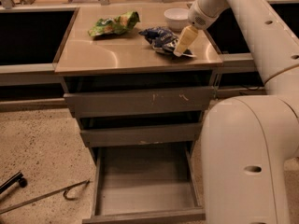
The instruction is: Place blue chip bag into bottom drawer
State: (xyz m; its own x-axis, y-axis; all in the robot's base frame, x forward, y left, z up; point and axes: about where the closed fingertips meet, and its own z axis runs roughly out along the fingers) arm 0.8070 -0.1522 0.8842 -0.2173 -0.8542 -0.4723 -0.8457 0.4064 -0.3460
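Observation:
The blue chip bag (pixel 161 38) lies crumpled on the right part of the cabinet top. My gripper (pixel 181 45) hangs from the white arm at the upper right, its cream-coloured tip right over the bag's right end, touching or nearly touching it. The bottom drawer (pixel 145 174) is pulled out below, its grey floor bare.
A green and yellow snack bag (pixel 114 23) lies on the cabinet top (pixel 117 55) at the left, and a white bowl (pixel 176 17) stands behind the blue bag. Two shallower drawers (pixel 140 101) stick out slightly above. A thin metal rod (pixel 46 197) lies on the speckled floor at lower left. My white base (pixel 247 162) fills the lower right.

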